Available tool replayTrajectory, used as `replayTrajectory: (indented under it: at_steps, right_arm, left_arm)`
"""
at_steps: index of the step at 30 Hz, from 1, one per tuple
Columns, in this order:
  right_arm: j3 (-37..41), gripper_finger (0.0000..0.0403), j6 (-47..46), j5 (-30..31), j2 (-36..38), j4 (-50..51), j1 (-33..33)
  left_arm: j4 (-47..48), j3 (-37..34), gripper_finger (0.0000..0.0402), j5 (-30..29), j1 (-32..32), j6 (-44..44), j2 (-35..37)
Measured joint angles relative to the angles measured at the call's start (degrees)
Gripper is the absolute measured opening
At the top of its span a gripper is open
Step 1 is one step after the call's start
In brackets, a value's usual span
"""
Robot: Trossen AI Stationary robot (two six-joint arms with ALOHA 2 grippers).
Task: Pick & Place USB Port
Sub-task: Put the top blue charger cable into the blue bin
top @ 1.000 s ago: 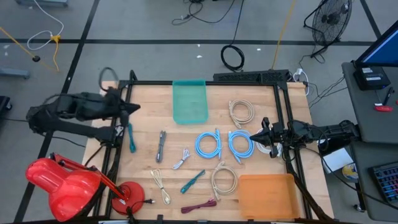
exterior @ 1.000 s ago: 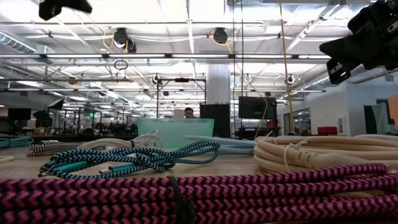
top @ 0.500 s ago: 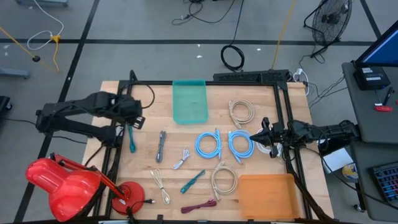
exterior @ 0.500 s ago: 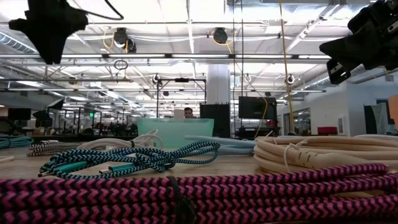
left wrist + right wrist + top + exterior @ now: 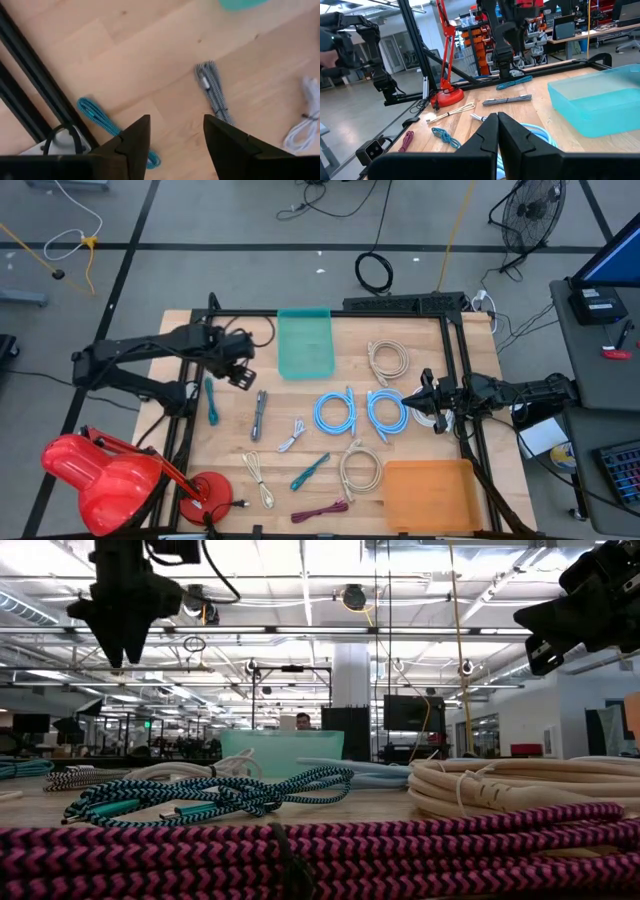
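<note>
The grey cable (image 5: 259,415) lies left of centre in the high view, its long axis running top to bottom. Just above it, the left gripper (image 5: 240,372) hovers with fingers spread, holding nothing. The right gripper (image 5: 424,402) waits closed at the right edge.

You've got a light wood table (image 5: 420,395), matt, visible grain, edged by a black metal frame (image 5: 455,370). The teal bin (image 5: 305,343) looks like translucent plastic, smooth; same for the orange bin (image 5: 430,496). Magenta cable (image 5: 300,850) up front is braided cloth, rough zigzag weave; the teal-black cable (image 5: 210,795) is braided too. The grey cable (image 5: 212,90) shows woven sheath. Light blue coils (image 5: 335,413) and the beige cord (image 5: 500,790) look smooth plastic-jacketed. The red lamp (image 5: 95,475) is glossy. Your left gripper (image 5: 172,145) has matt dark plastic fingers (image 5: 132,145).
</note>
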State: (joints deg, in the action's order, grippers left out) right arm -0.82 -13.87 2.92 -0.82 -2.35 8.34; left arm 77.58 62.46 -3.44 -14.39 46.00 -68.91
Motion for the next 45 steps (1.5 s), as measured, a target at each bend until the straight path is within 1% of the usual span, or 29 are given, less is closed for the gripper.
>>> replayTrajectory:
  at_steps: [3, 5, 9, 12, 13, 15, 18, 22, 25, 30, 34, 35, 37, 41, 44, 45]
  right_arm:
    - [0.0, 0.0000, 0.0, 0.0, 0.0, 0.0, 0.0]
    - [0.0, 0.0000, 0.0, 0.0, 0.0, 0.0, 0.0]
    - [0.0, 0.0000, 0.0, 0.0, 0.0, 0.0, 0.0]
    - [0.0, 0.0000, 0.0, 0.0, 0.0, 0.0, 0.0]
    - [0.0, 0.0000, 0.0, 0.0, 0.0, 0.0, 0.0]
    - [0.0, 0.0000, 0.0, 0.0, 0.0, 0.0, 0.0]
    - [0.0, 0.0000, 0.0, -0.2, -0.2, -0.4, 0.0]
    - [0.0, 0.0000, 0.0, 0.0, -0.5, -0.5, 0.0]
    - [0.0, 0.0000, 0.0, 0.0, -0.7, -0.5, 0.0]
    - [0.0, 0.0000, 0.0, 0.0, -0.8, -0.7, 0.0]
    - [0.0, 0.0000, 0.0, 0.0, -0.9, -0.7, 0.0]
    - [0.0, 0.0000, 0.0, 0.0, -0.9, -0.7, 0.0]
    - [0.0, 0.0000, 0.0, 0.0, -0.9, -0.7, 0.0]
    - [0.0, 0.0000, 0.0, 0.0, -0.9, -0.7, 0.0]
    - [0.0, 0.0000, 0.0, 0.0, -0.9, -0.8, 0.0]
    - [0.0, 0.0000, 0.0, 0.0, -0.9, -0.8, 0.0]
  left_arm:
    - [0.8, -0.5, 0.0195, 1.2, 0.0, -1.3, -2.6]
    - [1.3, -2.7, 0.0195, 1.8, 0.0, -1.3, -3.2]
    - [2.0, -11.6, 0.0195, 4.0, -1.1, -0.5, -3.0]
    - [-0.4, -18.6, 0.0194, 6.7, -0.9, 0.7, -2.0]
    - [-1.9, -18.7, 0.0191, 7.6, -0.5, 1.8, -1.3]
    - [-6.7, -18.7, 0.0184, 6.6, -0.2, 3.7, 0.5]
    - [-4.9, -20.0, 0.0178, 3.6, -0.3, 7.7, 1.3]
    - [-5.5, -21.9, 0.0177, 3.0, -0.5, 11.4, 3.3]
    - [-6.3, -21.5, 0.0177, 3.2, -0.3, 12.0, 2.9]
    - [-5.7, -21.6, 0.0177, 3.8, -0.3, 10.6, 1.9]
    - [-5.9, -21.6, 0.0177, 3.9, 0.9, 9.6, 1.5]
    - [-5.9, -21.6, 0.0177, 4.2, 1.4, 8.7, 1.4]
    - [-6.5, -21.6, 0.0177, 5.2, 2.5, 2.4, 1.5]
    - [-6.5, -21.7, 0.0177, 7.6, 6.1, -16.4, 1.3]
    - [-5.4, -21.7, 0.0177, 7.3, 9.7, -30.1, 1.2]
    - [-5.6, -21.7, 0.0177, 7.6, 10.9, -32.1, 1.3]
